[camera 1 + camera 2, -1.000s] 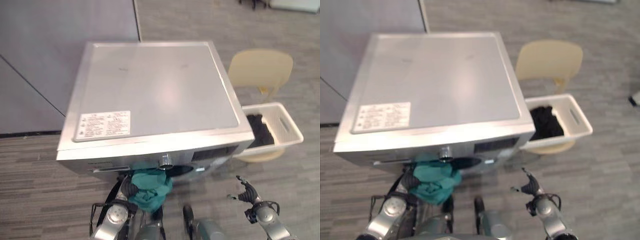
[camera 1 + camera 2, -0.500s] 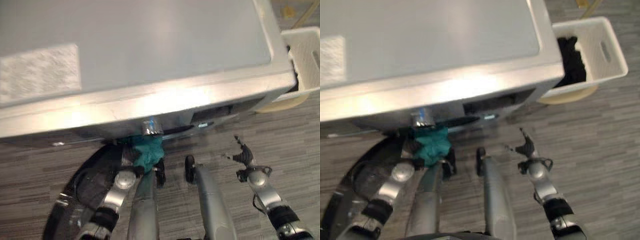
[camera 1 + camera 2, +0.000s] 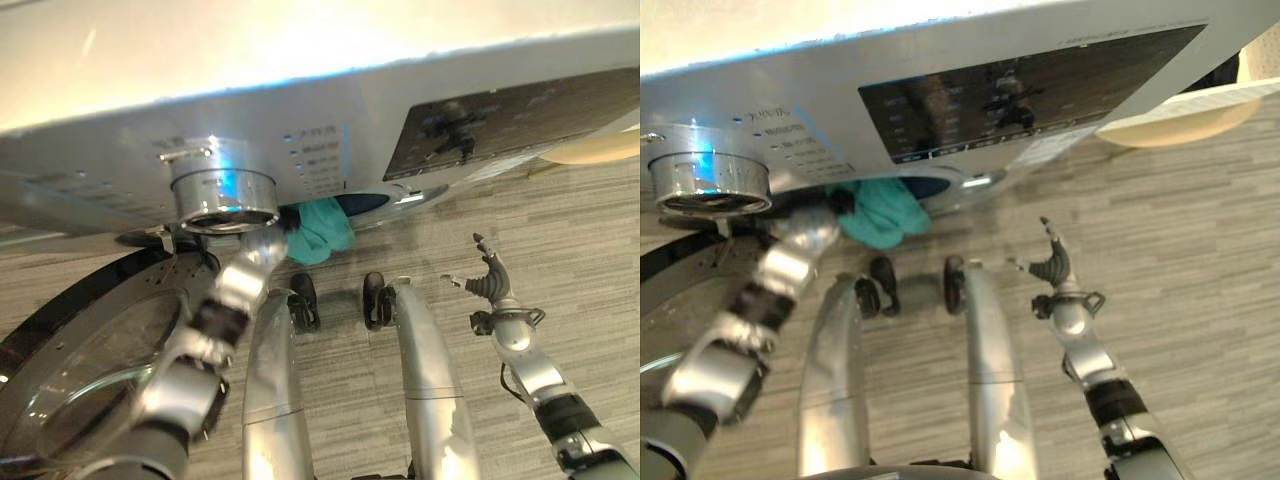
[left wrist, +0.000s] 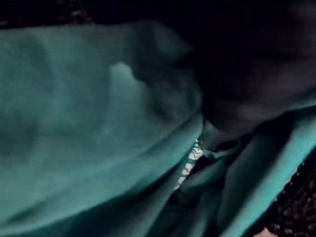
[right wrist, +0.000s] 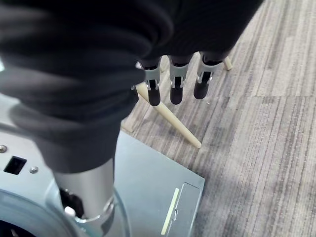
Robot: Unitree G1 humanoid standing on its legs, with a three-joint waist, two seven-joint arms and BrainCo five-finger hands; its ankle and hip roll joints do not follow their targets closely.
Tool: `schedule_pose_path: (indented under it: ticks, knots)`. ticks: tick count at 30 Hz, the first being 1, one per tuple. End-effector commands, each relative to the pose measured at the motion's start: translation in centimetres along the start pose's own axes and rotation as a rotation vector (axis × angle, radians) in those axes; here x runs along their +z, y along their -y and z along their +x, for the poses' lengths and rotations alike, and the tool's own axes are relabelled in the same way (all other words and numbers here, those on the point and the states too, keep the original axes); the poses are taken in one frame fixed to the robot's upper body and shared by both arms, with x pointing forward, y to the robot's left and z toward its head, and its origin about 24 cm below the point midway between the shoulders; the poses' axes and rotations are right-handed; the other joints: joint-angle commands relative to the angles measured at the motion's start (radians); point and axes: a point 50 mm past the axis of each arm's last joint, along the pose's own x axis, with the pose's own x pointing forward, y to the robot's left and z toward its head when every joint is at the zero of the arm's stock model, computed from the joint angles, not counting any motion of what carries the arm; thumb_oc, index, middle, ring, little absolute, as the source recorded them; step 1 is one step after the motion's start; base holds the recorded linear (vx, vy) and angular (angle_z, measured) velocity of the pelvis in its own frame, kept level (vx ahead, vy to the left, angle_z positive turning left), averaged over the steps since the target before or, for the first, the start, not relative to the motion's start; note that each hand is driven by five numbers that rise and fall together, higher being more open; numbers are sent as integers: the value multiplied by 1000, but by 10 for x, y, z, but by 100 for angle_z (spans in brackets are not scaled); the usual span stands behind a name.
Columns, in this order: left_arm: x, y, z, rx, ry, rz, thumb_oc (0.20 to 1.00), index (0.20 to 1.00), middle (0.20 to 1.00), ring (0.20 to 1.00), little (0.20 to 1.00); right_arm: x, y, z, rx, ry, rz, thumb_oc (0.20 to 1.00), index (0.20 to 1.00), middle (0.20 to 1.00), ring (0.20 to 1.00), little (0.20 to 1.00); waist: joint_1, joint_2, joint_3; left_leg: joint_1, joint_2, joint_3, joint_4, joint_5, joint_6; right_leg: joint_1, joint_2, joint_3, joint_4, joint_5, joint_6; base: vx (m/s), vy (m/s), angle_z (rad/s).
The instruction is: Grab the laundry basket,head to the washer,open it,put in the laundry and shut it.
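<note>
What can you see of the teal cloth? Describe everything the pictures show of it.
The teal cloth is a soft, crumpled bundle, plain in colour, with deep folds and a small patterned tag among them in the left wrist view. It hangs at the washer opening, just below the control panel and above the floor, with the open door beside it. The left hand meets its edge; the fingers are hidden in the fabric.

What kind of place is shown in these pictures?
Probably a laundry corner set up in an office or lab. A silver washing machine stands with its round door swung open, on a grey striped carpet floor, and a teal cloth is at its opening.
</note>
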Motion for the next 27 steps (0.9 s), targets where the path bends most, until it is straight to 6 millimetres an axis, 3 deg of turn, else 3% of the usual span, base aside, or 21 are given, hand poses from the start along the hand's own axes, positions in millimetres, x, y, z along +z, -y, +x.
schedule_pose_path:
  ticks: [1, 6, 7, 8, 9, 11, 13, 14, 15, 16, 17, 20, 21, 23, 24, 27]
  knots:
    - [48, -29, 42, 161, 241, 181, 200, 200, 200, 200, 200, 5, 2, -16, 32, 81, 41, 1000, 1000, 1000, 1000, 1000, -45, 35, -85, 6, -5, -51, 72, -153, 48, 14, 16, 51, -108, -10, 61, -6, 1, 3]
    - [83, -75, 75, 266, 389, 498, 200, 200, 200, 200, 200, 18, 12, -13, 48, 172, 32, 1000, 1000, 1000, 1000, 1000, -66, 43, -86, -66, 5, -57, 107, -150, 41, -45, 25, 50, -89, 8, 71, -2, 1, 0]
    - [101, -101, 85, 385, 462, 665, 200, 200, 200, 200, 200, 21, 15, -15, 56, 201, 31, 1000, 1000, 1000, 1000, 1000, -74, 48, -83, -104, 13, -65, 130, -150, 40, -72, 30, 46, -82, 19, 79, -3, 0, -7]
    - [105, -114, 88, 448, 473, 751, 200, 200, 200, 200, 200, 21, 17, -18, 59, 211, 33, 1000, 1000, 1000, 1000, 1000, -76, 49, -77, -124, 16, -70, 148, -151, 39, -87, 32, 44, -75, 23, 81, 0, -9, -10]
    - [106, -114, 88, 449, 475, 753, 200, 200, 200, 200, 200, 22, 17, -18, 58, 212, 36, 1000, 1000, 1000, 1000, 1000, -74, 48, -78, -128, 16, -71, 151, -152, 38, -90, 33, 43, -73, 22, 81, 6, -10, -10]
    - [105, -135, 90, 542, 505, 981, 200, 200, 200, 200, 200, 21, 18, -27, 70, 238, 43, 1000, 1000, 1000, 1000, 1000, -73, 54, -67, -167, 26, -84, 182, -155, 39, -117, 32, 36, -59, 29, 87, 0, -16, -7]
    - [100, -137, 89, 547, 500, 1046, 200, 200, 200, 200, 200, 20, 18, -29, 69, 242, 45, 1000, 1000, 1000, 1000, 1000, -69, 57, -64, -179, 27, -87, 197, -158, 40, -126, 33, 33, -50, 31, 89, 6, -13, -20]
    - [90, -125, 88, 465, 514, 1165, 200, 200, 200, 200, 200, 17, 18, -31, 74, 239, 37, 1000, 1000, 1000, 1000, 1000, -64, 60, -58, -191, 24, -93, 213, -158, 41, -139, 38, 30, -36, 32, 90, 7, -14, -30]
    - [86, -119, 88, 422, 523, 1217, 247, 247, 247, 247, 247, 17, 19, -30, 73, 238, 29, 1000, 1000, 1000, 1000, 1000, -63, 61, -55, -192, 23, -94, 217, -157, 42, -139, 39, 31, -32, 33, 90, 5, -11, -22]
    - [86, -119, 88, 421, 524, 1218, 398, 398, 398, 398, 398, 17, 19, -30, 72, 238, 30, 1000, 1000, 1000, 1000, 1000, -62, 61, -55, -193, 23, -94, 218, -158, 42, -140, 39, 31, -32, 33, 90, -7, 4, 8]
    - [70, -100, 87, 241, 494, 1328, 1000, 1000, 1000, 1000, 1000, 14, 22, -27, 72, 225, 1, 1000, 1000, 1000, 1000, 1000, -60, 61, -53, -191, 19, -91, 216, -154, 43, -141, 39, 31, -29, 33, 90, -3, 0, 19]
    - [63, -84, 85, 101, 481, 1319, 1000, 1000, 1000, 1000, 1000, 13, 25, -26, 64, 217, -14, 1000, 1000, 1000, 1000, 1000, -57, 60, -57, -187, 12, -88, 209, -152, 43, -140, 40, 32, -32, 33, 90, -9, 1, 4]
    - [47, -69, 79, -18, 394, 1177, 1000, 1000, 1000, 1000, 1000, 12, 26, -24, 70, 198, -33, 1000, 1000, 1000, 1000, 1000, -54, 54, -63, -181, 4, -87, 197, -148, 43, -138, 42, 33, -37, 35, 87, 0, 0, 0]
    - [40, -63, 76, -62, 358, 1133, 1000, 1000, 1000, 1000, 1000, 13, 27, -23, 72, 199, -43, 1000, 1000, 1000, 1000, 1000, -54, 53, -69, -179, -1, -87, 190, -146, 43, -137, 43, 32, -44, 36, 86, -28, -5, 13]
    - [31, -57, 72, -106, 289, 1030, 1000, 1000, 1000, 1000, 1000, 12, 29, -23, 70, 188, -52, 1000, 1000, 1000, 1000, 1000, -52, 50, -75, -174, -2, -87, 175, -142, 40, -131, 41, 32, -57, 40, 83, -35, -9, 17]
    - [27, -53, 70, -122, 255, 974, 1000, 1000, 1000, 1000, 1000, 11, 29, -22, 73, 179, -54, 1000, 1000, 1000, 1000, 1000, -51, 50, -79, -168, -4, -89, 154, -135, 38, -124, 37, 31, -74, 43, 84, -26, -11, 10]
